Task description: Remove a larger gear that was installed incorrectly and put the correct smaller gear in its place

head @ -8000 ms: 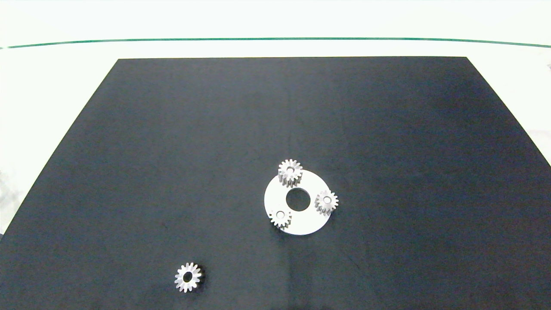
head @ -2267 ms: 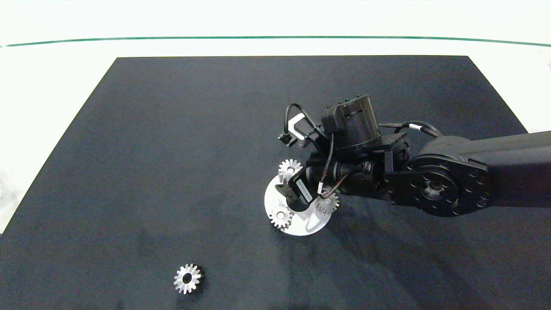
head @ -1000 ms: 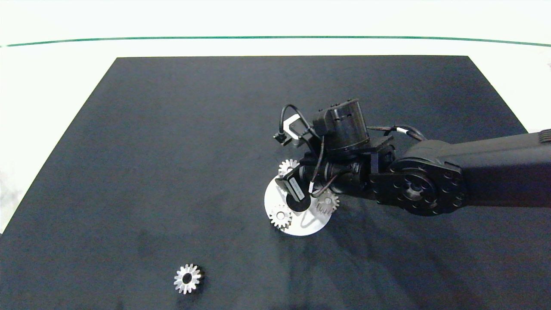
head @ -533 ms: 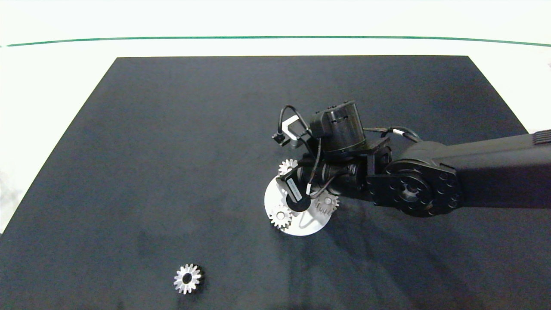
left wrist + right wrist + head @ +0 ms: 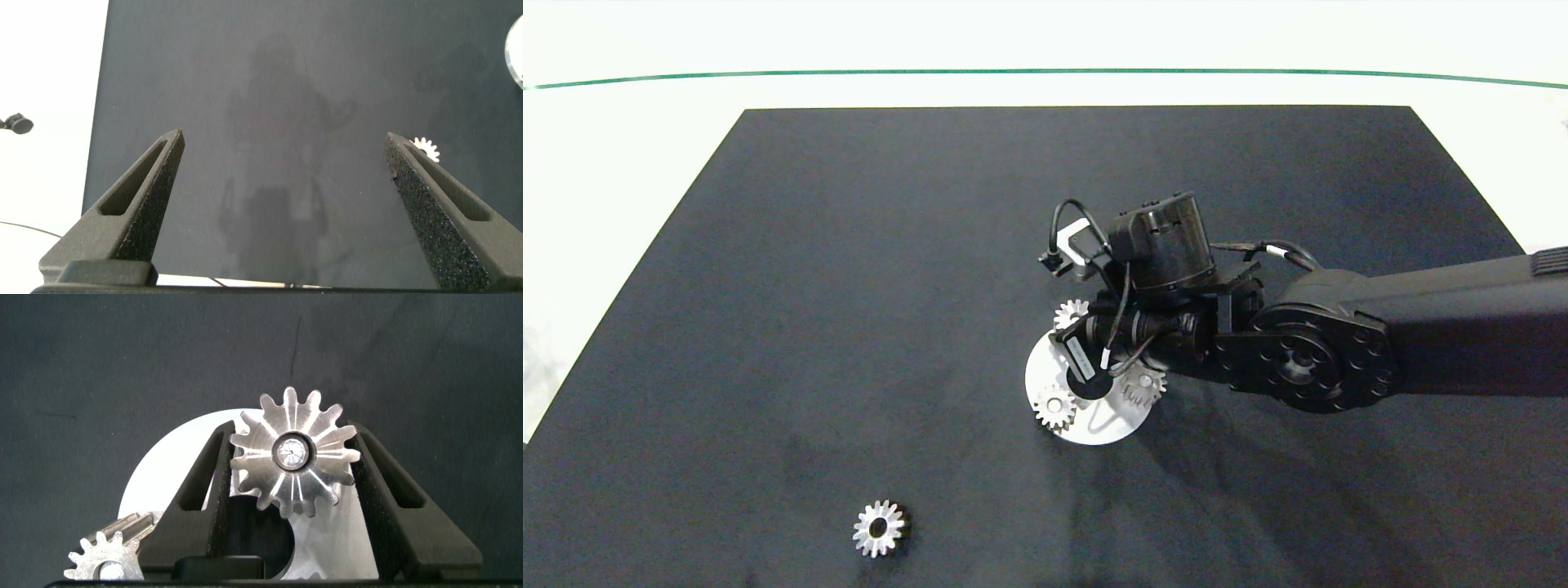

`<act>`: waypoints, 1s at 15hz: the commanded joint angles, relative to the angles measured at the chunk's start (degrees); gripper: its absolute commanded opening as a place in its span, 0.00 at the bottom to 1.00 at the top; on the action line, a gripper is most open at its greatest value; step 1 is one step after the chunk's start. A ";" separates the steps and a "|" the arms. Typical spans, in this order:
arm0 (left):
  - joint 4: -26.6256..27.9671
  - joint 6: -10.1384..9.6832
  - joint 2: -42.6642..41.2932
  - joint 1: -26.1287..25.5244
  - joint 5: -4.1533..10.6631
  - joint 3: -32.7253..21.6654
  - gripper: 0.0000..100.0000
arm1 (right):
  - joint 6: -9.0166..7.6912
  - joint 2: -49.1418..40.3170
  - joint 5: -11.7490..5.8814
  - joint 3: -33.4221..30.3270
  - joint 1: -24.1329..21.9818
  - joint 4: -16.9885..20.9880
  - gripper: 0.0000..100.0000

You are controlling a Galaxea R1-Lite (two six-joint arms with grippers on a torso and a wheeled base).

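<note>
The right gripper (image 5: pixel 294 469) has its jaws set narrow either side of the larger gear (image 5: pixel 294 463), the fingers touching its teeth, the gear still on its pin on the white disc (image 5: pixel 167 469). Since half a second ago the arm has barely moved. Well off from these jaws, the smaller gear (image 5: pixel 879 527) lies unmoved on the bench (image 5: pixel 849 286). The left gripper (image 5: pixel 286 208) hangs wide open, that gear (image 5: pixel 425 149) just outside one finger.

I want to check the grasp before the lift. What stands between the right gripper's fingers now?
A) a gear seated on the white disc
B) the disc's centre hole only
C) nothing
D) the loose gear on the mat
A: in the right wrist view the right gripper has a finger on each side of the larger gear, seated on the disc.
</note>
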 commanded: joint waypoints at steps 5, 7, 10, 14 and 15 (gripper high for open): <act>0.16 -0.01 -0.03 0.07 0.04 -0.10 1.00 | 0.26 -0.27 -0.43 0.29 0.44 0.12 0.31; 0.16 -0.01 -0.12 0.07 0.04 -0.01 1.00 | 2.55 -0.80 -0.52 0.29 1.06 0.12 0.31; 0.16 -0.01 -0.30 0.07 0.13 -0.01 1.00 | 2.81 -1.15 -0.52 0.56 1.41 0.12 0.31; 0.16 -0.01 -0.30 0.07 0.13 -0.10 1.00 | 2.81 -2.12 -0.52 0.38 1.41 0.03 0.31; 0.16 -0.01 -0.30 0.07 0.13 -0.10 1.00 | 2.81 -2.65 -0.52 0.47 1.41 0.12 0.31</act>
